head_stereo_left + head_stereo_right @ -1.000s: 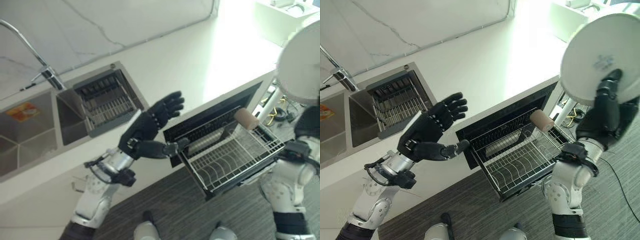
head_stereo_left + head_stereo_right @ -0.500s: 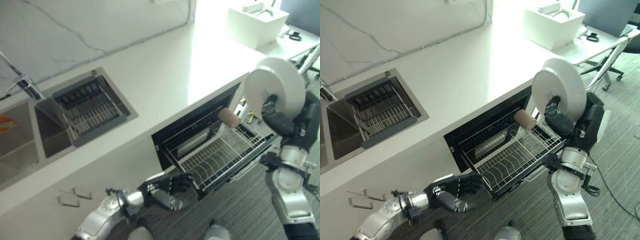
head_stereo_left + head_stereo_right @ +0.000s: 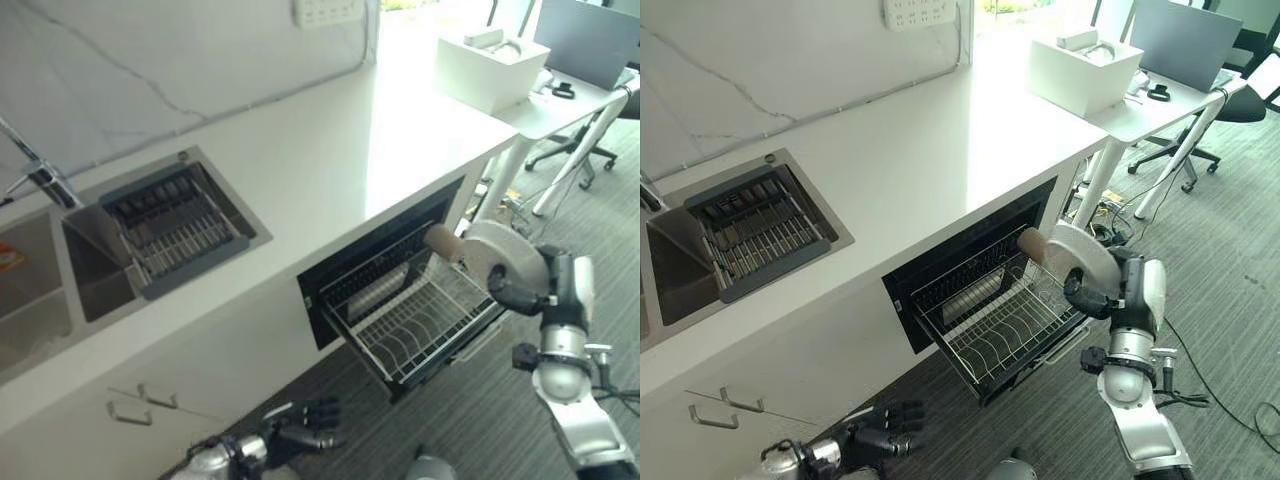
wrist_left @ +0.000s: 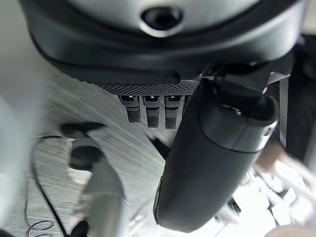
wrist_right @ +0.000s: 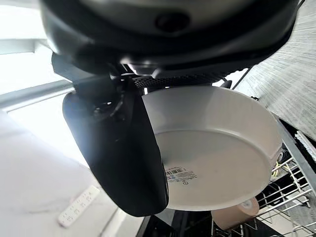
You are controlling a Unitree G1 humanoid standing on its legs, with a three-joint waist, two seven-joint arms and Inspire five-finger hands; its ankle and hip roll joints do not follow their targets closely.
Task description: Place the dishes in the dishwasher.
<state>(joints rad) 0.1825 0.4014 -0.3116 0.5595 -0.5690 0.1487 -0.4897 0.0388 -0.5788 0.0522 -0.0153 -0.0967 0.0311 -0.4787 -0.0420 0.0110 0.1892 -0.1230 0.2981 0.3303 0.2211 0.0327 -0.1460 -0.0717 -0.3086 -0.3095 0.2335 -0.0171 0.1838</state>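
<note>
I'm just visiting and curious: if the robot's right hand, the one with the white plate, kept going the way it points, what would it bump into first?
Probably the wire rack pulled out of the dishwasher. The right hand holds the plate on edge over the rack's outer end, beside a tan cup; depth is hard to judge.

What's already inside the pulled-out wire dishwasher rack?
The wire dishwasher rack holds one tan cylindrical cup at its far right corner; its tines look otherwise bare. The white round plate in the right hand covers that corner's edge.
</note>
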